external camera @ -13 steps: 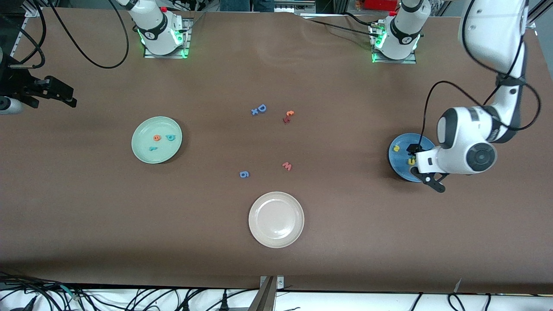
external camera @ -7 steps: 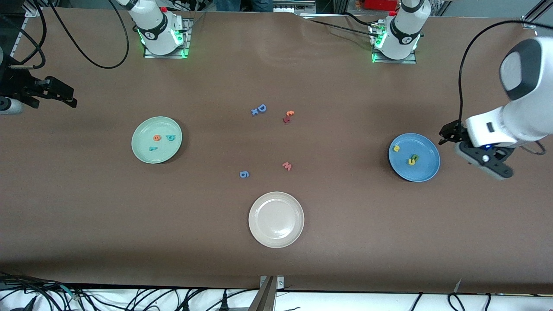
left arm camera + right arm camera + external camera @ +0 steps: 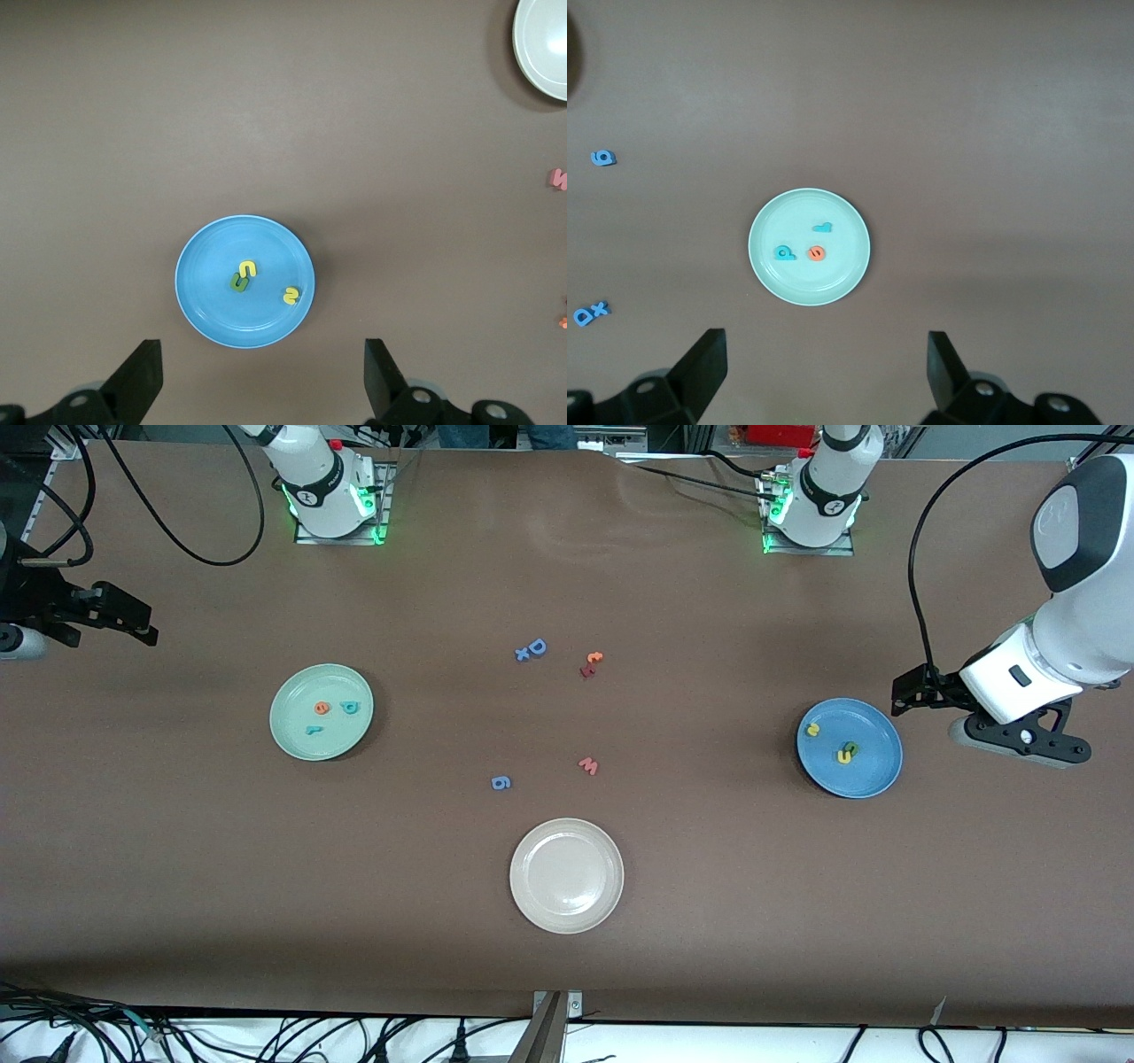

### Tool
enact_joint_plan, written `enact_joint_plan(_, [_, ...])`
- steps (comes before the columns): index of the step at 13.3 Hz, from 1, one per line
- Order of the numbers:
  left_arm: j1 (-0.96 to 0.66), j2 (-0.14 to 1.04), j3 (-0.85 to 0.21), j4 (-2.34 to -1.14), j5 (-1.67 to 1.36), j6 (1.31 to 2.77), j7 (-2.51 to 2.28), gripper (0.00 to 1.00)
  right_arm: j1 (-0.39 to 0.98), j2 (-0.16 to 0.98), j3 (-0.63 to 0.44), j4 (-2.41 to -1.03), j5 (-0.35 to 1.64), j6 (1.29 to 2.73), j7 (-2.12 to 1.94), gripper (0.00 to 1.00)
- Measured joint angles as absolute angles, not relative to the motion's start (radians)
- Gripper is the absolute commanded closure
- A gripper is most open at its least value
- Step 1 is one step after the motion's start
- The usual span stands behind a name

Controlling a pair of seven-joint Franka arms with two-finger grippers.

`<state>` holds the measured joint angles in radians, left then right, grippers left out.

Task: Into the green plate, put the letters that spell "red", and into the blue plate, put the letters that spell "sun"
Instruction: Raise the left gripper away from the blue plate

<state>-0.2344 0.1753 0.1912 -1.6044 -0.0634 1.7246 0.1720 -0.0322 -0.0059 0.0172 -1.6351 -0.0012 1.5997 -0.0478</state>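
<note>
**Sorting check: both letter sets lie in their plates**

Resting in the green plate (image 3: pixel 321 712) are the three letters that spell "red": the orange "e" (image 3: pixel 322 708), the teal "d" (image 3: pixel 351 708) just beside it, and the teal "r" (image 3: pixel 314 730) a little nearer the front camera. None touches another. This plate sits toward the right arm's end of the counter (image 3: pixel 709 921).

The blue plate (image 3: pixel 849 747), toward the left arm's end, holds the letters that spell "sun". The yellow "s" (image 3: pixel 811 729) lies apart near the rim; the yellow "u" (image 3: pixel 247 268) and green "n" (image 3: pixel 237 282) lie touching, partly overlapped, near the plate's middle.

Loose letters remain on the counter between the two plates: a blue "D" with a small blue "x" (image 3: pixel 530 649), an orange and dark red pair (image 3: pixel 590 664), a salmon-pink "w" (image 3: pixel 589 765) and a blue "6" (image 3: pixel 500 782). A beige-white plate (image 3: pixel 566 875) stands nearer the front camera than all of these.

The left end effector (image 3: pixel 261 381) hangs over the counter beside the blue plate, fingers spread wide, holding nothing. The right end effector (image 3: pixel 824 376) hangs at the counter's edge at its own end, fingers likewise spread and holding nothing, with the green plate in its wrist view.
</note>
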Motion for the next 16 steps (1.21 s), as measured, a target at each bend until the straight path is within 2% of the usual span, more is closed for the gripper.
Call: enact_joint_plan(16, [-0.218, 0.175, 0.189, -1.570, -0.063, 1.709, 0.048, 0.00, -0.032, -0.006, 0.017, -1.635, -0.001, 1.600, -0.048, 0.00])
